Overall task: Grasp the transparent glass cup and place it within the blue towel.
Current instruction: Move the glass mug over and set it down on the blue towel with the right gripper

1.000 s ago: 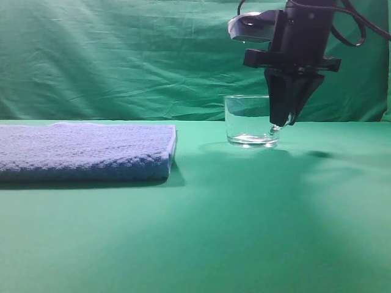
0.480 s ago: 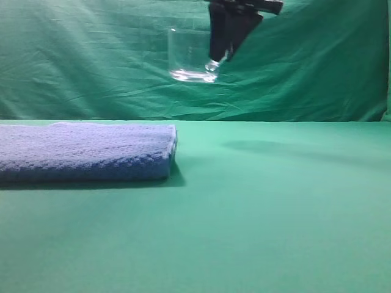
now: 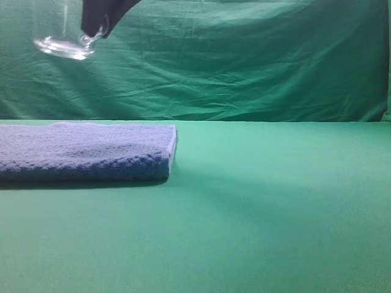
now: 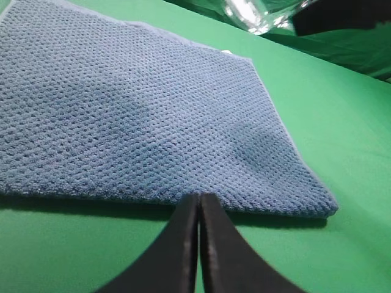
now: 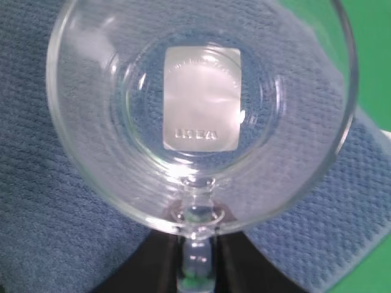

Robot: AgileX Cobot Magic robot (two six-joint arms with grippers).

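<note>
The transparent glass cup (image 3: 63,43) hangs high at the top left of the exterior view, tilted, well above the blue towel (image 3: 85,151). My right gripper (image 3: 98,27) is shut on its handle. In the right wrist view the cup (image 5: 201,110) fills the frame, its handle (image 5: 197,244) pinched between the black fingers (image 5: 244,268), with the towel (image 5: 49,201) below it. My left gripper (image 4: 198,201) is shut and empty, low at the towel's (image 4: 134,116) near edge. The cup's base (image 4: 256,15) shows at the top of the left wrist view.
A green cloth covers the table (image 3: 275,201) and hangs as a backdrop (image 3: 244,61). The towel lies at the left, its right end near the middle of the exterior view.
My right gripper has lifted the cup off the table and carried it up and left, from right of the towel to above the towel's left part. The towel has not moved.
</note>
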